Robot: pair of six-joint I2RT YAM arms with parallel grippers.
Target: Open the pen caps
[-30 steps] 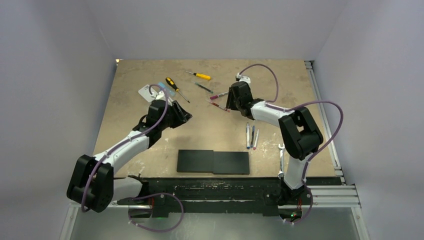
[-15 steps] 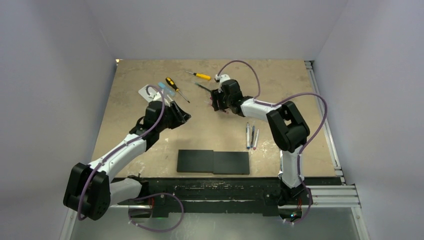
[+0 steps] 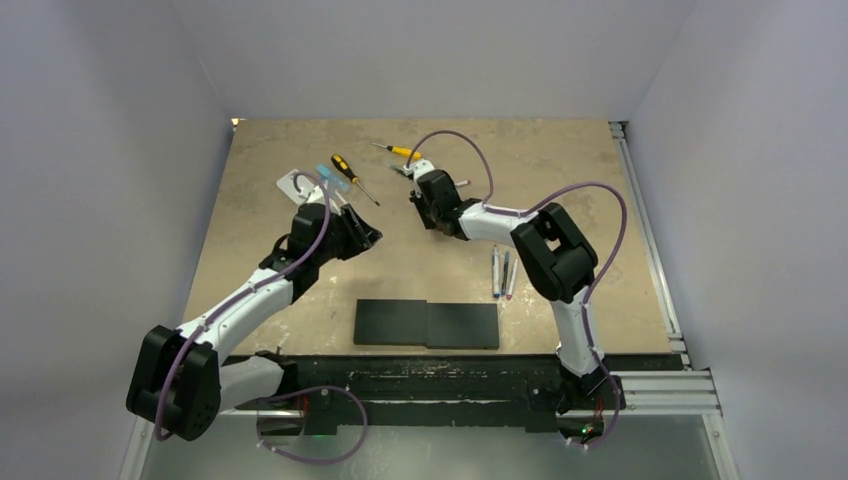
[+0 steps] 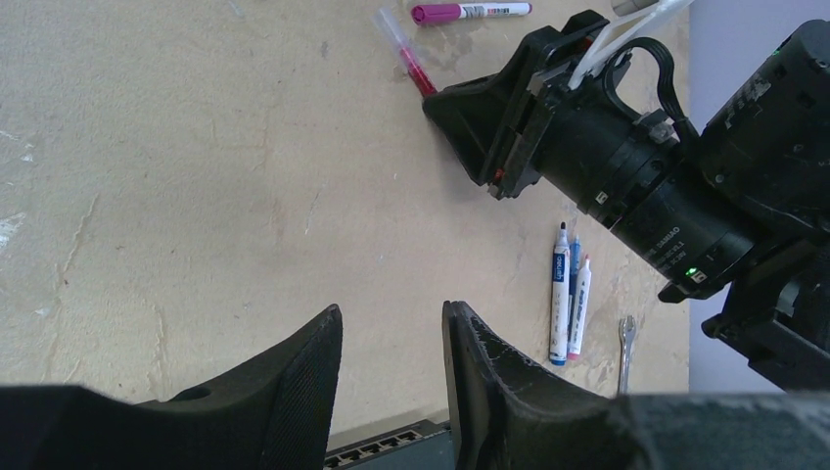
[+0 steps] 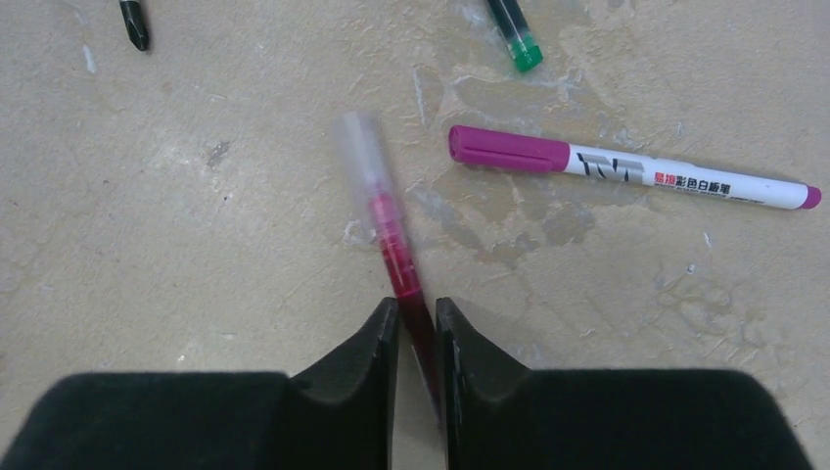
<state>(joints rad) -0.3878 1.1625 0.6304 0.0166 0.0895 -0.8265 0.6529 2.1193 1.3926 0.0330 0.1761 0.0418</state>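
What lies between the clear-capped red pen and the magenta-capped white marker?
Only bare beige tabletop separates red pen and marker, seen in the right wrist view.

So the left fingers hang apart over the counter. The right fingers touch a red pen, magenta-capped pen just beyond, three more pens side by side nearby.
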